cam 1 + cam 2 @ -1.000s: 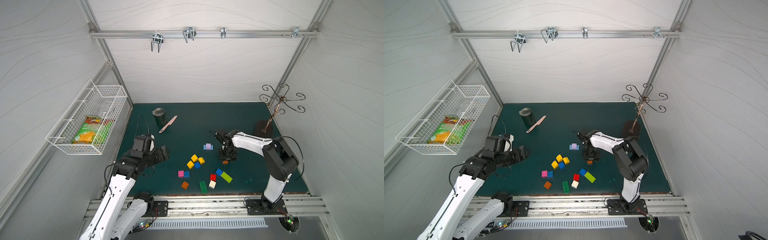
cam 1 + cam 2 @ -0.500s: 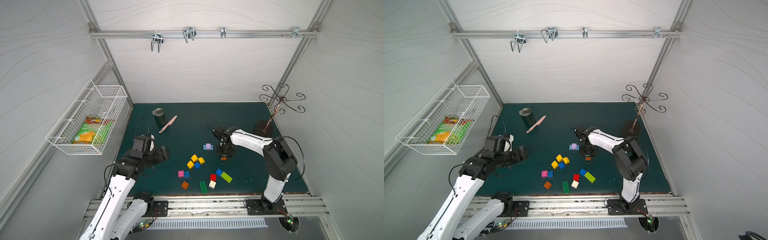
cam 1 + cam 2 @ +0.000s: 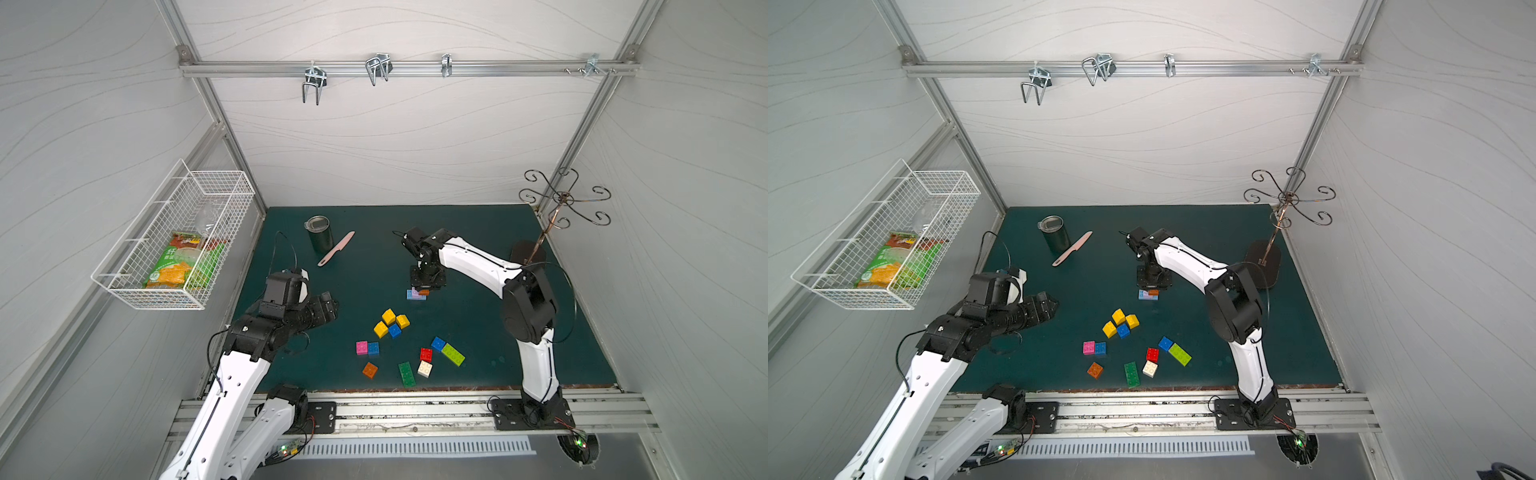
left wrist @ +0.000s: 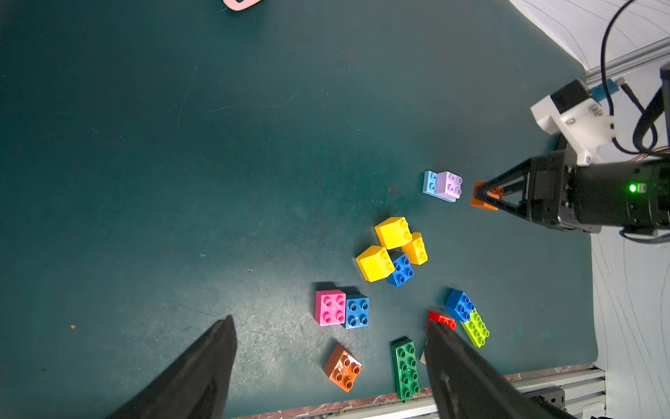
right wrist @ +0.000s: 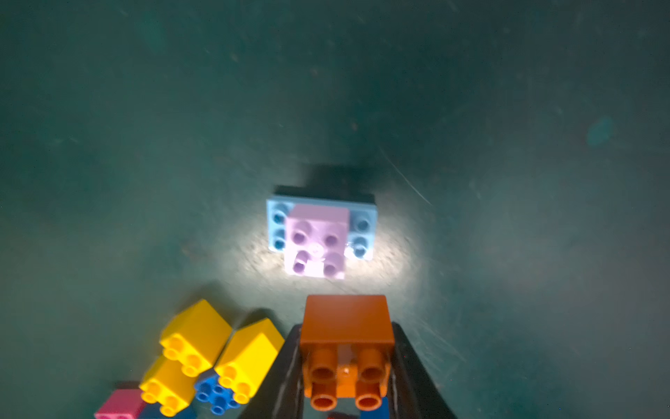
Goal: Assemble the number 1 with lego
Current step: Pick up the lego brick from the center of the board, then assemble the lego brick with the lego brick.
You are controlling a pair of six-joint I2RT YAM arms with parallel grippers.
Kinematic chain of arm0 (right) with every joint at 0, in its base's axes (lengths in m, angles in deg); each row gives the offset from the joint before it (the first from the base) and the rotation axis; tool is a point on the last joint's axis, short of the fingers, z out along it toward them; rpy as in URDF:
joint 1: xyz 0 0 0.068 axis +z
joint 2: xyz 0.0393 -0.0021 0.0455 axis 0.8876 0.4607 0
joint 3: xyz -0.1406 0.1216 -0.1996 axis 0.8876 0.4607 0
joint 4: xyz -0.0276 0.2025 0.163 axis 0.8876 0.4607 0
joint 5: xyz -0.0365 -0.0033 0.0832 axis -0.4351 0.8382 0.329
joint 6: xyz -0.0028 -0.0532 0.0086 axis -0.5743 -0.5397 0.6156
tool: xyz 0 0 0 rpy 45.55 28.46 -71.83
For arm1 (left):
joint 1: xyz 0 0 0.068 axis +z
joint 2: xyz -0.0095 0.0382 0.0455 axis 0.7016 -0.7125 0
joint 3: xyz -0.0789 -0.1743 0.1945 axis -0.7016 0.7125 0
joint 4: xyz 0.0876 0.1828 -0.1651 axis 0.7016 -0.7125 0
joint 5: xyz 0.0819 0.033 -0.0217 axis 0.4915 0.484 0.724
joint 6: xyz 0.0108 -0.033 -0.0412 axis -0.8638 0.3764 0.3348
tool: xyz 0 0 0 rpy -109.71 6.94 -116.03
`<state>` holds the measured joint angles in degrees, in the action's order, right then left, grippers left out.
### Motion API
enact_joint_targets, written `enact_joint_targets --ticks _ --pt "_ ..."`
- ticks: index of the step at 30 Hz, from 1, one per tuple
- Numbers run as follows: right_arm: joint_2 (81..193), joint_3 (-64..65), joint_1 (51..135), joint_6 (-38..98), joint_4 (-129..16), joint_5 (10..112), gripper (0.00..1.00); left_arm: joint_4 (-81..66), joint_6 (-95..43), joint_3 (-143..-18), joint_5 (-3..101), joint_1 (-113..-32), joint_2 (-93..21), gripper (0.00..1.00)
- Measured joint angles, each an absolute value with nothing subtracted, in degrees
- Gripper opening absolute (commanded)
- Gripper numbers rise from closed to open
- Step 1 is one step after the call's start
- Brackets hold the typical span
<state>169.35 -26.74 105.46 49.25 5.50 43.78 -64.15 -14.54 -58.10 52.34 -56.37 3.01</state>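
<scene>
Green matting point(image 3: 519, 332) covered the table. Over it, the right gripper point(image 4: 485, 194) clamped an orange brick point(image 5: 346, 319) between its fingers, just beside a lilac brick point(image 5: 315, 239) seated on a light blue brick point(image 5: 277, 225). Nearer the rail point(image 3: 415, 409) lay yellow bricks point(image 3: 390, 318) among other loose pieces. The left gripper point(image 4: 330, 323) hung spread and empty, well apart from the stack.

No text can be read; the print on the green snack bag point(image 3: 183, 266) is too small.
</scene>
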Motion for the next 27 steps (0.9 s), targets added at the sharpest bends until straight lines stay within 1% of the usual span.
enact_joint_targets --ticks 8,14,27 --pt "175.9 -34.7 105.6 49.4 8.6 43.8 0.09 -64.1 -14.5 -58.1 52.1 -56.4 3.0 0.86" --pt "178.1 -35.3 105.7 50.1 9.7 43.9 0.1 -64.1 -14.5 -58.1 51.8 -56.4 2.5 0.86" --pt "178.3 -35.3 105.4 50.3 9.7 44.1 0.11 -64.1 -14.5 -58.1 51.2 -56.4 2.4 0.86"
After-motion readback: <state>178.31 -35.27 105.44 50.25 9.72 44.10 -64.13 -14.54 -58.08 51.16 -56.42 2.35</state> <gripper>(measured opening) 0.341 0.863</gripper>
